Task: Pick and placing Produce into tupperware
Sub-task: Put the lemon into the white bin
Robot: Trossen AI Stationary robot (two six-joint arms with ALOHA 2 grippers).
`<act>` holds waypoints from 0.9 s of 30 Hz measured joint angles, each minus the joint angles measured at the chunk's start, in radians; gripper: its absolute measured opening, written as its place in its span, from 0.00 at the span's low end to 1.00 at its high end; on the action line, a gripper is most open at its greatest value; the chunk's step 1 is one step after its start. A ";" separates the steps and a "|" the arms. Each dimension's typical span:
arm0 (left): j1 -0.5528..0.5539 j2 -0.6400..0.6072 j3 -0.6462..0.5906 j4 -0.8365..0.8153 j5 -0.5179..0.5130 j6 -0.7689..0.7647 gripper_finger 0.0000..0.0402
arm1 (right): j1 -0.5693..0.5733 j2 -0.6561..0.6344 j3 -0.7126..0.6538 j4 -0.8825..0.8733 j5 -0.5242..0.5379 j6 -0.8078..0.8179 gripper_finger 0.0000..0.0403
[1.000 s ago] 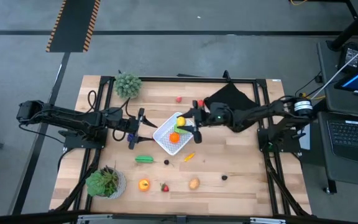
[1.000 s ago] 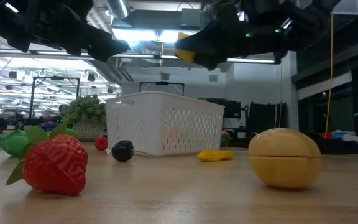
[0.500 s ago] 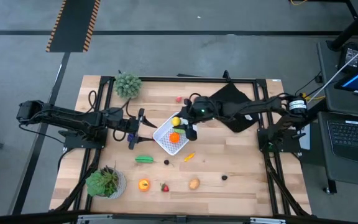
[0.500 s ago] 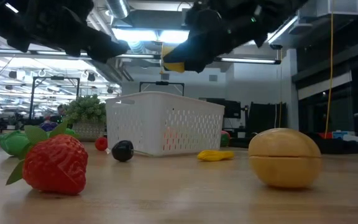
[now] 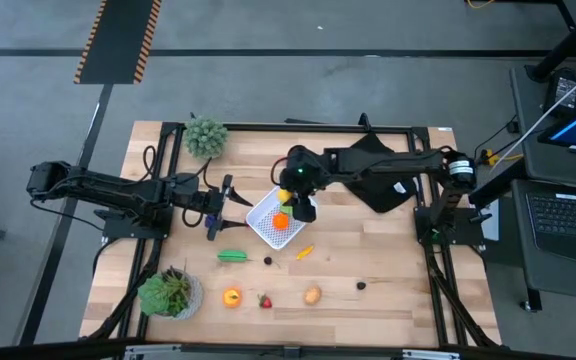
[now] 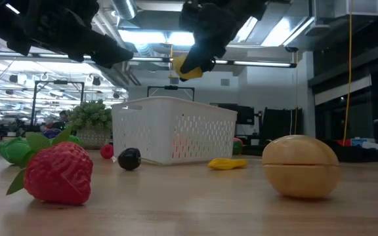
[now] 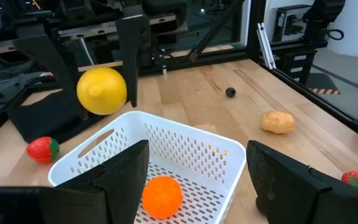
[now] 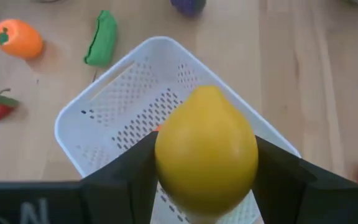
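Near the worktop (image 5: 388, 280) centre, toward its back edge: white tupperware (image 5: 275, 218), set cornerwise, one orange (image 5: 281, 222) inside. Directly above its back corner: right gripper (image 5: 290, 192) clamped on a lemon (image 8: 206, 149), long axis roughly level, tip toward the left gripper. Straight drop, clear room below. Left gripper (image 5: 215, 208) open, empty, beside the left corner. Other produce scattered toward the front edge.
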 joint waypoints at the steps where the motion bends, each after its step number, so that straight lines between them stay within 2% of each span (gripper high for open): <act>1: 0.000 0.000 0.000 0.000 0.000 -0.002 0.65 | 0.000 0.008 0.012 -0.022 0.000 0.000 0.51; 19: 0.000 0.000 0.000 -0.005 0.000 -0.004 0.65 | 0.022 0.061 0.025 -0.129 0.009 -0.075 0.51; 27: 0.000 0.000 0.000 -0.013 0.000 -0.012 0.65 | 0.027 0.166 0.024 -0.126 0.011 -0.118 0.51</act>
